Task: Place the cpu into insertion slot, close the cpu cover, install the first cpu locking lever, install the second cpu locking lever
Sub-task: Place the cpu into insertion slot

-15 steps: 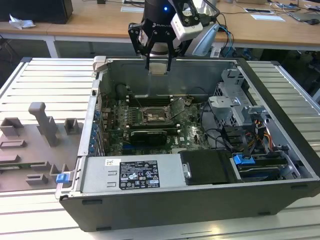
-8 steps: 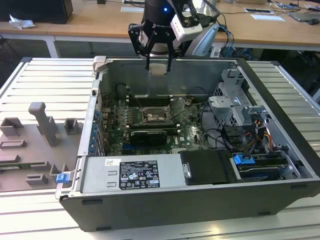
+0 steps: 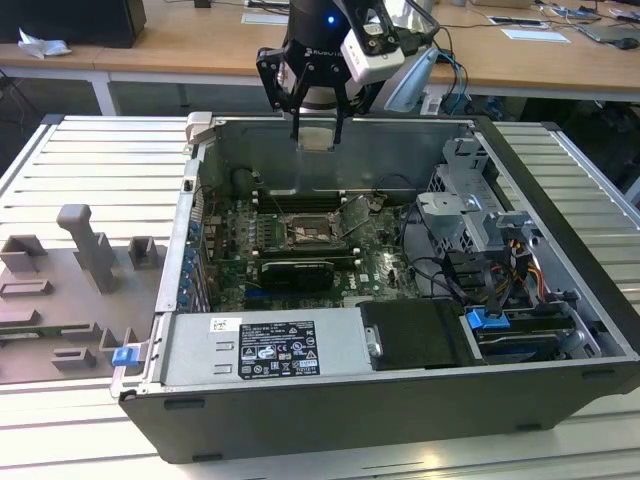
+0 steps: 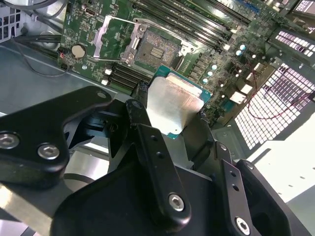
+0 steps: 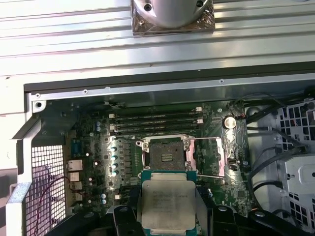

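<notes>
Silver-grey cpu (image 5: pixel 169 204) (teal-edged), green motherboard (image 5: pixel 91 135), black gripper (image 4: pixel 172 105)

Power supply label (image 3: pixel 275 349): white sticker at seven o'clock of the case (image 3: pixel 400 410) in the exterior view; its print was too small to read.
cpu (image 5: pixel 169 203) face: faint engraved lines in the first wrist view, illegible.

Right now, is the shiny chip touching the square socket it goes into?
Apart. In the exterior view the pincer holds the cpu up by the case rim, well clear of the insertion slot below.
</notes>
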Robot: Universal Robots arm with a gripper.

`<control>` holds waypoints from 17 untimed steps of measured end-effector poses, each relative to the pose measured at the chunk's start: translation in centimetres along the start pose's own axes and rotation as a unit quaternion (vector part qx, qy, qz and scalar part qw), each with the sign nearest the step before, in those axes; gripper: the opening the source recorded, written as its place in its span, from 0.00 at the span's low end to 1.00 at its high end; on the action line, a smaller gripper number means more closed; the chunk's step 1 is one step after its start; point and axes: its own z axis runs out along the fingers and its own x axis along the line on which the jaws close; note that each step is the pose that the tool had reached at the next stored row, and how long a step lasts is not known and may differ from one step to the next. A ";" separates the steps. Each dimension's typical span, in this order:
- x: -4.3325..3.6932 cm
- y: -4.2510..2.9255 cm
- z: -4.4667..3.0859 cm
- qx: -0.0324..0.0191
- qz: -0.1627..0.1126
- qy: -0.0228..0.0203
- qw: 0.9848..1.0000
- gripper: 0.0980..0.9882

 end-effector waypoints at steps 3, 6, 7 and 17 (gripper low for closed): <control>0.00 0.00 0.03 0.000 0.001 0.000 1.000 0.49; 0.00 0.00 0.05 0.000 0.002 0.000 1.000 0.49; 0.00 0.00 0.05 0.000 0.002 0.000 1.000 0.49; 0.00 -0.01 0.14 0.000 0.005 0.000 1.000 0.49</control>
